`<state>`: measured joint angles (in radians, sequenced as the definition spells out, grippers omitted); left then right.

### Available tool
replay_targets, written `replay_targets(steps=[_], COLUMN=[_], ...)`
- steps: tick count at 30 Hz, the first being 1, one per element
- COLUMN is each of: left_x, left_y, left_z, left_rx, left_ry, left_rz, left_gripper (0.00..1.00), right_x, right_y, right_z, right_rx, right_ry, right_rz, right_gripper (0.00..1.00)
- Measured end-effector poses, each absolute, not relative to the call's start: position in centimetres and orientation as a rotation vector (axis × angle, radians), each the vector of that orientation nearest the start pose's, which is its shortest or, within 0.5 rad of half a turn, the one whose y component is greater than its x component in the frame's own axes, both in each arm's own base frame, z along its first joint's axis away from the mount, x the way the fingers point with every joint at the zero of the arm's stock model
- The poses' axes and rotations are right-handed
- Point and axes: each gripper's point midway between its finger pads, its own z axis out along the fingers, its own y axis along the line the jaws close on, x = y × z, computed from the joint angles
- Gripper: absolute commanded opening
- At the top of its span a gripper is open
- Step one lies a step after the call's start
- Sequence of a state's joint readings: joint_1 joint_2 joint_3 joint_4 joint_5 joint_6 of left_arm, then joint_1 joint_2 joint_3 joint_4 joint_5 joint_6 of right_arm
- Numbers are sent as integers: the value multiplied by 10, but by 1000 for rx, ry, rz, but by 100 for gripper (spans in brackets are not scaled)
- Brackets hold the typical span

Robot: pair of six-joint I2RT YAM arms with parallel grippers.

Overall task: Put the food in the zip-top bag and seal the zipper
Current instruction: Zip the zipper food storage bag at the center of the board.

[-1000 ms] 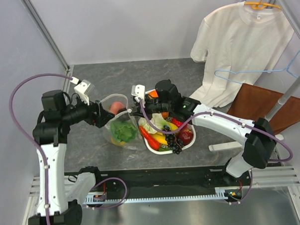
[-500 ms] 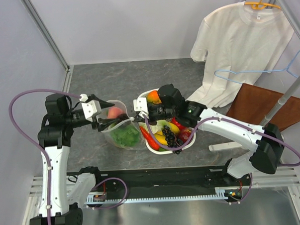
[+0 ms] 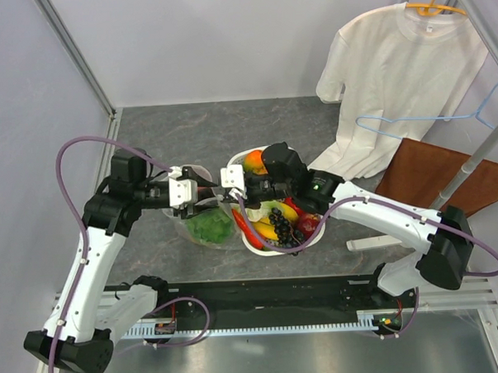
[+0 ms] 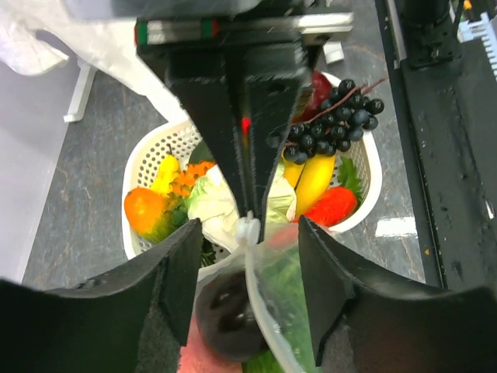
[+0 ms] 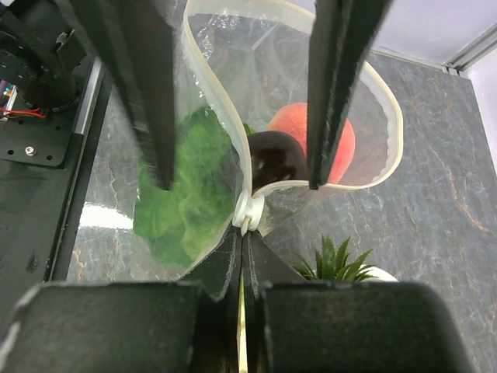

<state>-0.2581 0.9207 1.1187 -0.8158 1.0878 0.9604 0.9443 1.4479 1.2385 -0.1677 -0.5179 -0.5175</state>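
Observation:
The zip-top bag (image 3: 203, 230) lies left of the basket. It holds green lettuce (image 5: 182, 206), a pink peach (image 5: 314, 128) and a dark glossy fruit (image 5: 273, 159). Its mouth stands open in a loop in the right wrist view. My right gripper (image 5: 242, 233) is shut on the end of the zipper (image 5: 250, 211), also seen in the top view (image 3: 222, 188). My left gripper (image 4: 250, 233) is open. Its fingers (image 4: 182, 284) straddle the zipper strip (image 4: 260, 287) close to the right gripper's tips; it also shows in the top view (image 3: 200, 191).
A white slotted basket (image 3: 316, 236) right of the bag holds black grapes (image 4: 330, 124), a banana (image 4: 314, 179), red fruit and an orange-yellow fruit (image 4: 144, 211). A white T-shirt (image 3: 393, 73), a brown board (image 3: 434, 174) and a blue hanger stand at the right.
My left gripper has swung right across the bag and now straddles the zipper beside the right gripper. The bag mouth has narrowed. The right gripper has kept its hold.

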Motion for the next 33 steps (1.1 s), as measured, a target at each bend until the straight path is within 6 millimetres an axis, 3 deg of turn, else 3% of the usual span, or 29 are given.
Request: replay_targets(steps=[8,24,27,33], left_x=[198,194,191,191], left_y=[-194,-201,-203,-201], left_z=[288,282,281,276], left_rx=[1530,1585,1596,1608], left_ry=[1226,1207,1208,1228], left_rz=[-675,-656,-657,-647], left_gripper=[51,41,35,10], right_x=[196,202,201,201], right_y=[401,401,401,401], right_z=[264,264,264,262], right_rx=[-1562,-1502,-1502,-1502], right_ry=[1207,1250,1251,1249], right_rz=[772,756,758,757], right_gripper=[0,0,0,0])
